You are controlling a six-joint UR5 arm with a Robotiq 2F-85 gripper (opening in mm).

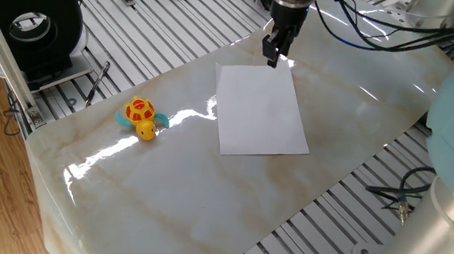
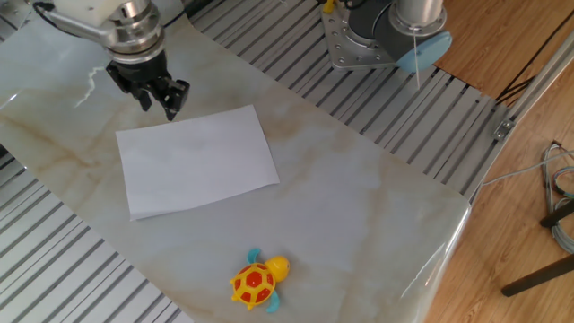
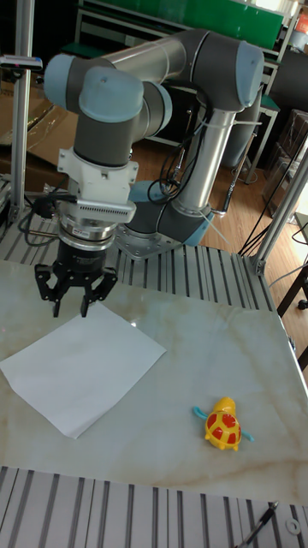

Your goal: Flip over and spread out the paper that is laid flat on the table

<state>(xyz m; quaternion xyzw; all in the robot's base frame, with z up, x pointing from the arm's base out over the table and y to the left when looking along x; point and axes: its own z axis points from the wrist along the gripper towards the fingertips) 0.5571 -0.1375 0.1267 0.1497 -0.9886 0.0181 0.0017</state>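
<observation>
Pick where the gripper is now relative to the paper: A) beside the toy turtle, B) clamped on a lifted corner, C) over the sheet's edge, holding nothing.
C: the gripper hangs with fingers spread at the edge of the paper, which lies flat on the table.

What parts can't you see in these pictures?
- Underside of the paper: hidden in every view, since it lies flat on the table.
- Face of the toy turtle: too small in every view.
</observation>
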